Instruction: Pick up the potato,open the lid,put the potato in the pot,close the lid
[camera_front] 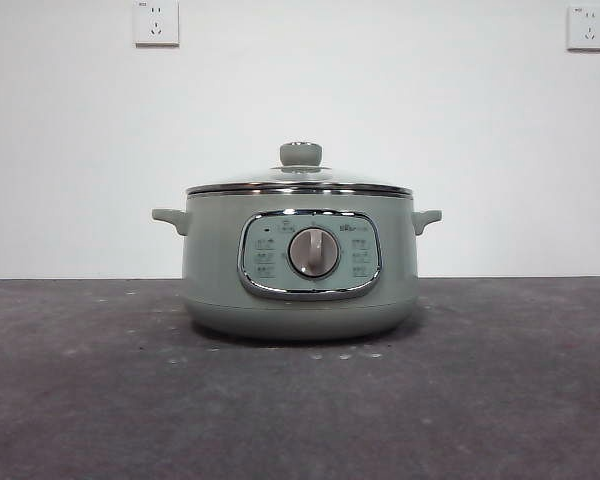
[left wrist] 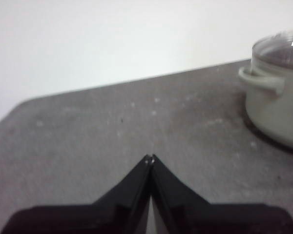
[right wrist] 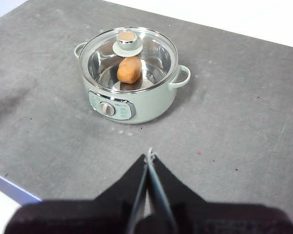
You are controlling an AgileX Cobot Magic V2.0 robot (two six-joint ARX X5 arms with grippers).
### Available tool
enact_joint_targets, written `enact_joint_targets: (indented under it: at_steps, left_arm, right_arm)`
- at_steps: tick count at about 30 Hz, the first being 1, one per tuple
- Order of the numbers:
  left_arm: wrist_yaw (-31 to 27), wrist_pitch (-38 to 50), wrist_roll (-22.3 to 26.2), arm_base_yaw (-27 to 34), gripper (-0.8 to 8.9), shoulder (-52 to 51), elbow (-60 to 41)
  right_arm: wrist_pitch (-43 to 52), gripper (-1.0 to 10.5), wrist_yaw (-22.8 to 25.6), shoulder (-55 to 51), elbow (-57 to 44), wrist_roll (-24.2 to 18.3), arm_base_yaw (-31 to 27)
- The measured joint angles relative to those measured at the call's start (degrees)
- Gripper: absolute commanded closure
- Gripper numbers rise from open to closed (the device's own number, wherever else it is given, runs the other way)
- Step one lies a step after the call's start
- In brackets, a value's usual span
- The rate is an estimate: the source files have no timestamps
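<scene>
The sage-green pot [camera_front: 300,265] stands in the middle of the grey table, its dial facing the front view. The glass lid [camera_front: 300,182] with its green knob sits closed on the pot. In the right wrist view the pot [right wrist: 151,105] shows from above, and the orange-brown potato [right wrist: 129,69] lies inside it under the lid [right wrist: 151,46]. My right gripper [right wrist: 149,155] is shut and empty, high above the table and well back from the pot. My left gripper [left wrist: 150,157] is shut and empty, away from the pot [left wrist: 278,109], which stands at the side of its view.
The grey table [camera_front: 100,400] has its front edge in the right wrist view [right wrist: 10,187]. A white wall with two sockets [camera_front: 156,22] stands behind the table.
</scene>
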Motion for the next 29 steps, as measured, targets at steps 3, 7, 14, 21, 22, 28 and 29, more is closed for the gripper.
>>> enact_joint_targets:
  at_steps: [3,7,14,21,22,28,29]
  left_arm:
    - [-0.46,-0.09,-1.64,0.00,8.17,-1.86,-3.10]
    - [-2.54,-2.32,-4.57,0.00,8.17,-3.32,-4.68]
    - [-2.67,-2.21,-6.12,0.02,8.17,-3.34,-4.68]
    - [-2.67,-2.05,-6.40,0.02,8.17,-2.56,-4.68]
    - [-2.67,-2.03,-6.40,0.02,8.17,-2.43,-4.68]
    - [-2.67,-2.03,-6.40,0.00,8.17,-1.95,-4.68]
    - [-2.67,-2.03,-6.40,0.02,8.17,-1.86,-4.68]
  right_arm:
    - [0.00,9.5,0.00,0.00,0.00,0.00,0.00]
    - [0.00,9.5,0.00,0.02,0.00,0.00,0.00]
    - [0.00,9.5,0.00,0.02,0.00,0.00,0.00]
    - [0.00,9.5,0.00,0.02,0.00,0.00,0.00]
    - [0.00,9.5,0.00,0.02,0.00,0.00,0.00]
    - [0.00,9.5,0.00,0.02,0.00,0.00,0.00]
    - [0.00,9.5,0.00,0.02,0.00,0.00,0.00]
